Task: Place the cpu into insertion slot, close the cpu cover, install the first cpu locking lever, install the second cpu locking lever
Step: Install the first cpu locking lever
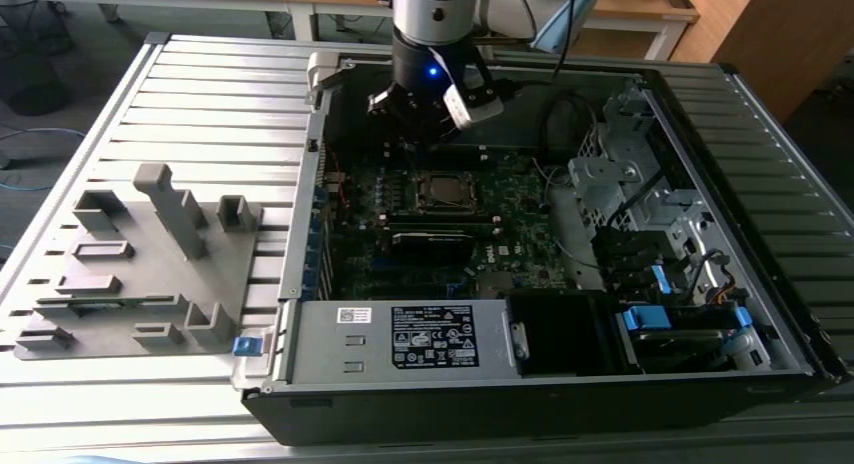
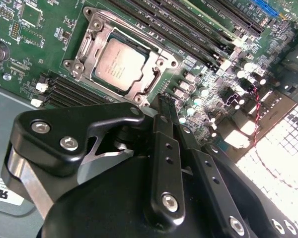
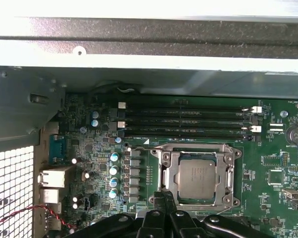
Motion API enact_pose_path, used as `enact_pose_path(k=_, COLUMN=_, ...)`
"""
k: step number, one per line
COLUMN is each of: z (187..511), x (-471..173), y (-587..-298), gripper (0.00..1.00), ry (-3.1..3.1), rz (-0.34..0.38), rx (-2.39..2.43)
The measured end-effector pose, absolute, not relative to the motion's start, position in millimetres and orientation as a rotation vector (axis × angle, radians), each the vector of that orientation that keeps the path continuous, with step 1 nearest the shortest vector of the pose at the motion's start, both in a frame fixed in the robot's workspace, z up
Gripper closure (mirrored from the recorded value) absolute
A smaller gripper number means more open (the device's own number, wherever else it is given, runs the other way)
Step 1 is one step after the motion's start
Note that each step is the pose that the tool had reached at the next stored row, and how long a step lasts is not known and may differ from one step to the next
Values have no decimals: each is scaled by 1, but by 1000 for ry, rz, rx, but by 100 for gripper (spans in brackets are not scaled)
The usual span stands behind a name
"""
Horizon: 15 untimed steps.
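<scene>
Standing by the open computer case [image 1: 534, 409] on the slatted worktop [image 1: 214, 94], I see the cpu [image 2: 120, 63] lying in its socket on the motherboard [image 1: 514, 199], just above the middle of the exterior view. So the first step looks done. The cpu cover [image 2: 100, 30], the silvery frame plate, lies flat around the chip in both wrist views. Its square opening shows the dull metal top, so I judge the cover closed as well. The two locking levers are another matter: thin metal runs along the frame's edges, but I cannot tell whether either lever is hooked down, so those steps may be left to do. The chip lies flat with its metal top facing up out of the case. Being square, it has no real long axis, and its edges run parallel to the cover's edges and to the memory slots [image 3: 188, 116] beside the socket. The gripper [image 2: 163, 103] hangs just off one edge of the socket, above the board and, as far as I can see, not touching the cover. In the exterior view it sits near the upper middle of the frame, above the socket. Its jaws are drawn together and hold nothing. A grey holder block [image 1: 147, 274] rests on the worktop toward the exterior view's left, well apart from the board.
</scene>
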<state>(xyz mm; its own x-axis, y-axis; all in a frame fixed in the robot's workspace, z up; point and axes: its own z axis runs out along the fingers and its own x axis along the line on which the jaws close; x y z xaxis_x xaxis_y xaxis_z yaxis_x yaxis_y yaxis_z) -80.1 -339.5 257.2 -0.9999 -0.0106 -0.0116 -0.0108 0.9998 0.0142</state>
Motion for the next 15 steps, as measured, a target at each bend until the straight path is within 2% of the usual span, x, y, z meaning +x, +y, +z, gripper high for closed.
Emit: enact_pose_path(k=15, z=257, x=-88, y=-339, gripper=89, ry=3130, rz=22, rx=-17)
